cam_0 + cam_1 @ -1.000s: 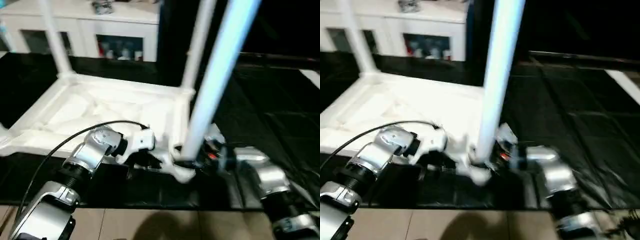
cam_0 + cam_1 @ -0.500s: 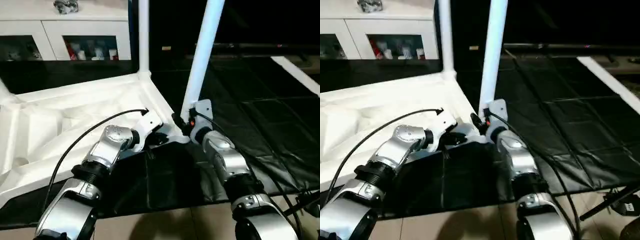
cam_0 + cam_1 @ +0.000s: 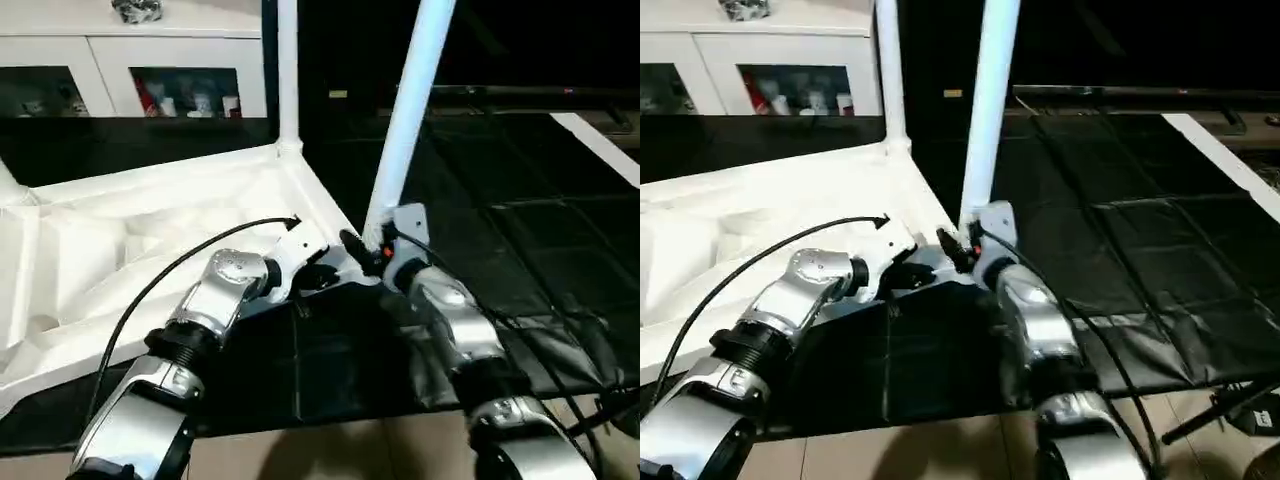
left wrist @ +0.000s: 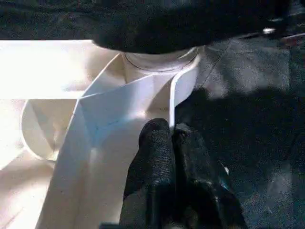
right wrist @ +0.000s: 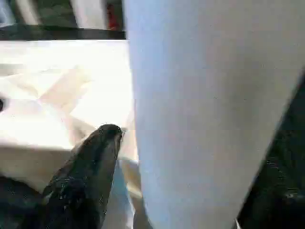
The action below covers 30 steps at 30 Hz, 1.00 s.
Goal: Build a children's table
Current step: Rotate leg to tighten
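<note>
Black sheeting [image 3: 520,250] covers the work surface across the middle and right of the head views, with a strip of pale floor [image 3: 330,450] along the bottom edge. White plastic next: the table top [image 3: 120,260] lies upside down on the sheeting, filling the left half of the frame, its ribbed underside facing up. Behind it, along the upper left edge, stands a white cabinet [image 3: 100,60] with glass doors. Two legs rise from the top's corners. The far leg [image 3: 288,70] stands upright in the upper centre, seated in its corner. The near leg [image 3: 408,110] leans slightly to the right and runs out of the top of the frame; its foot sits at the near right corner socket [image 4: 159,59]. The left gripper [image 4: 172,143], at centre frame in the head views, has its two black fingers pressed together, pinching the thin rim of the top just beside that socket. The right gripper [image 3: 372,246] sits at the base of the near leg; one black finger [image 5: 95,157] lies beside the tube, and whether it clamps the leg I cannot tell.
</note>
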Available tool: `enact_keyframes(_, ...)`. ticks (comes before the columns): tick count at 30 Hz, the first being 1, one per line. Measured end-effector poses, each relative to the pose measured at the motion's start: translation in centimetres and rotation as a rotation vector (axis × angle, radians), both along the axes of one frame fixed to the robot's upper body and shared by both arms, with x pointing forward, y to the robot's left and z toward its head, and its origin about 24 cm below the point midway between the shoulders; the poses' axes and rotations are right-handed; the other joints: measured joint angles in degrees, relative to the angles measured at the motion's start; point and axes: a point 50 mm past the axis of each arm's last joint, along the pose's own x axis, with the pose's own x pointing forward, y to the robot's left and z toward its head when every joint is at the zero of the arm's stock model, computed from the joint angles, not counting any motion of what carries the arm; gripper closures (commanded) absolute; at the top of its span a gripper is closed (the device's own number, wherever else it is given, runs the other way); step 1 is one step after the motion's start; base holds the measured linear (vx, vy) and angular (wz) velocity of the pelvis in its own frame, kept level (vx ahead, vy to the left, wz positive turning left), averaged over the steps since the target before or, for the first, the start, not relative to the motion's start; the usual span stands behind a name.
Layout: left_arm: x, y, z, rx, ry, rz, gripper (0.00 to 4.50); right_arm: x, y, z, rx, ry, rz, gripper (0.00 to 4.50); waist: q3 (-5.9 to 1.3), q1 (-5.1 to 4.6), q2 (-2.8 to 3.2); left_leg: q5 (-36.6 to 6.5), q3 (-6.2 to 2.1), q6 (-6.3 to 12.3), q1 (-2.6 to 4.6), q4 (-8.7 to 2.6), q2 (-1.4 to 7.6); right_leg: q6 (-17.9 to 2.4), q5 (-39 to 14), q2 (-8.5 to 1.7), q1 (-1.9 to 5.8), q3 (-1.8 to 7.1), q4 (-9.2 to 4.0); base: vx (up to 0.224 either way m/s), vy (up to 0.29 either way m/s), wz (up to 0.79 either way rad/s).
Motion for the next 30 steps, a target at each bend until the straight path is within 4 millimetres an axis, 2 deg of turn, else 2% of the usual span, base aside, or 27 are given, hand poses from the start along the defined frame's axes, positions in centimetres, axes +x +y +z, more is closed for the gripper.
enact_keyframes(7, -0.5, 1.2, 0.1, 0.020, 0.015, -0.087, 4.50, -2.7, -3.4, -1.0, 0.005, 0.022, 0.165, 0.33, 0.04, 0.36, -0.03, 0.0, 0.00, -0.01, 0.00, 0.09, 0.02, 0.0, 0.0, 0.00, -0.01, 0.00, 0.04, 0.000, 0.000, 0.00)
enact_keyframes(8, -0.7, 1.4, 0.1, 0.021, 0.019, -0.109, 4.50, -3.1, -3.9, -1.0, 0.007, 0.030, 0.195, 0.13, 0.04, 0.50, -0.04, 0.0, 0.00, -0.01, 0.01, 0.09, 0.02, 0.1, 0.0, 0.00, 0.02, 0.00, 0.02, 0.000, 0.000, 0.00)
enact_keyframes(13, -1.1, 1.7, 0.2, 0.025, 0.028, -0.178, 4.50, -5.2, -6.3, -1.0, -0.014, 0.086, 0.347, 0.03, 0.07, 1.38, -0.09, 0.0, 0.00, 0.00, -0.03, 0.07, 0.01, 0.3, -0.1, 0.01, -0.01, -0.01, 0.01, 0.000, 0.000, 0.00)
enact_keyframes(16, -1.5, 2.4, 0.2, 0.026, 0.040, -0.227, 4.50, -6.0, -7.8, -0.2, -0.022, 0.108, 0.442, 0.03, 0.08, 1.71, -0.11, 0.0, 0.00, 0.01, -0.04, 0.06, 0.02, 0.3, -0.1, 0.01, -0.02, -0.02, 0.00, 0.000, 0.000, 0.00)
enact_keyframes(24, -2.3, 3.0, 0.4, 0.044, 0.066, -0.355, 4.50, -6.6, -9.7, 1.1, -0.050, 0.138, 0.544, 0.03, 0.32, 2.50, -0.60, 0.0, -0.03, 0.01, -0.03, 0.11, 0.02, 0.4, -0.2, 0.01, 0.03, -0.04, -0.01, 0.000, 0.000, 0.00)
enact_keyframes(30, -2.7, 3.1, 0.5, 0.064, 0.080, -0.429, 4.50, -6.7, -8.9, 1.5, -0.060, 0.144, 0.618, 0.03, 0.39, 3.34, -0.72, 0.0, -0.04, 0.00, -0.04, 0.11, 0.02, 0.4, -0.2, 0.00, 0.03, -0.04, -0.01, 0.000, 0.000, 0.00)
